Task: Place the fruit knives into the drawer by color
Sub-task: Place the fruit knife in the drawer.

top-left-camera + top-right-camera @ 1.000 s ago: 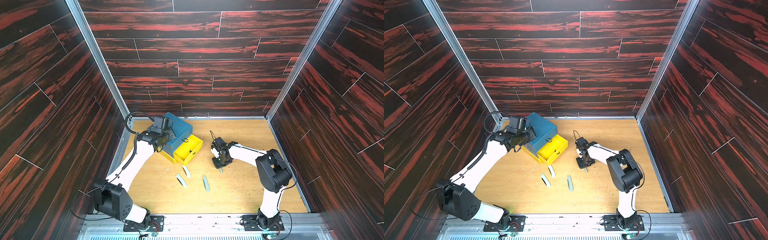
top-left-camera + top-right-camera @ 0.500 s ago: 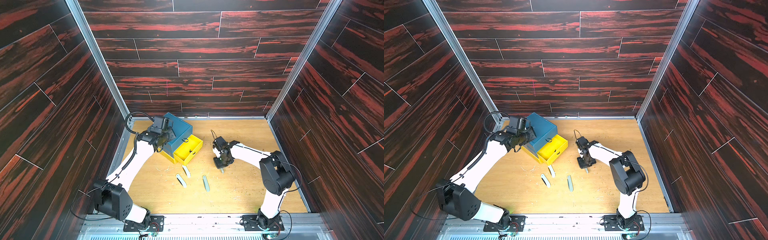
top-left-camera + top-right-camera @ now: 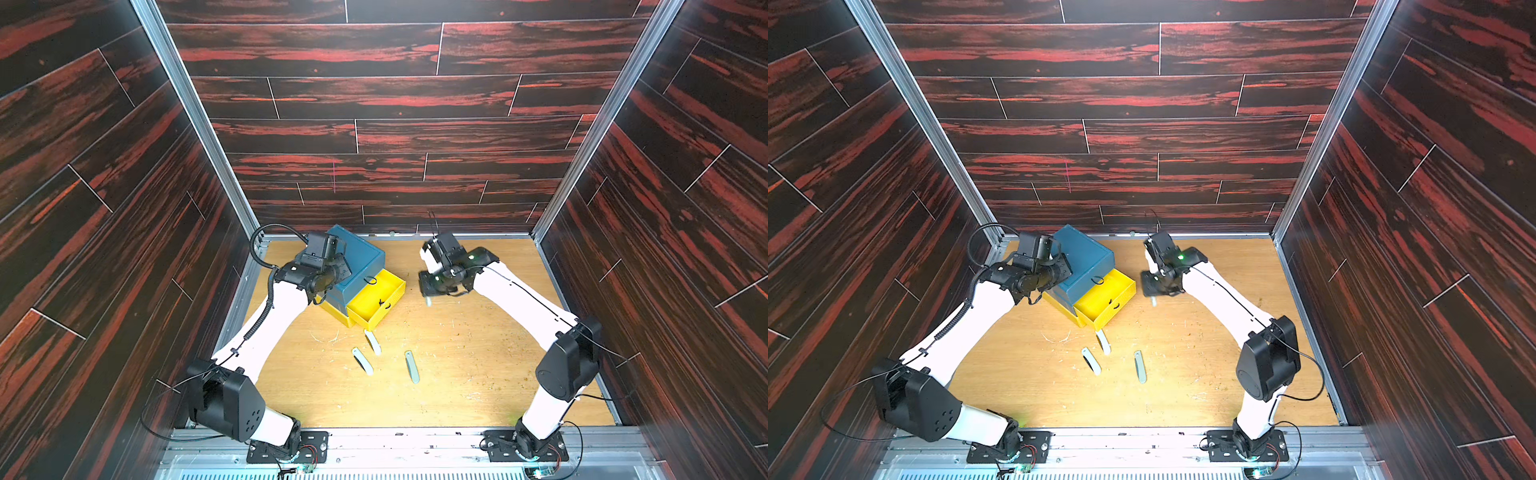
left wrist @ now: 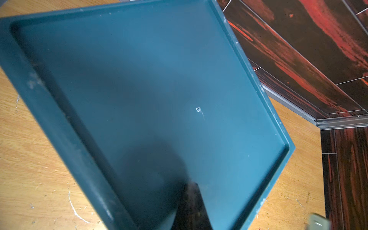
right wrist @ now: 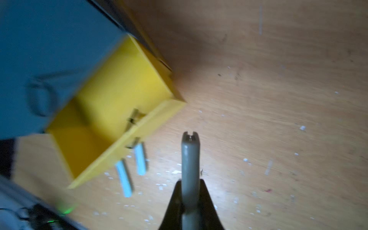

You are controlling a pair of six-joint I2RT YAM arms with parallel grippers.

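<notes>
Clamping a grey-green knife (image 5: 190,159) by one end, the right gripper (image 5: 190,187) hangs above the table (image 3: 478,353), its black fingers (image 5: 173,199) closed tight on either side of it. The knife's long axis runs straight out from between the fingers, slotted end outermost, tip angled down at the wood. The open yellow drawer (image 5: 119,89) lies just beside the gripper, off toward the left arm's side. It is pulled out from the drawer chest (image 3: 357,253), and the part of its floor in view is bare. The coming move looks to turn on a short sideways crossing over the drawer's front wall, with the knife brought to lie along the tray. The right arm is the nearer one and the only one loaded: elbow high near the front rail, forearm stretched toward the back wall, wrist bent down and inward. The left gripper (image 4: 191,207), shut with nothing in it, sits on the chest's teal top, seemingly steadying it. Two pale knives (image 3: 362,360) (image 3: 373,341) and a third knife (image 3: 412,366), greyer-green, lie on the table in front of the drawer, nearer the rail.
</notes>
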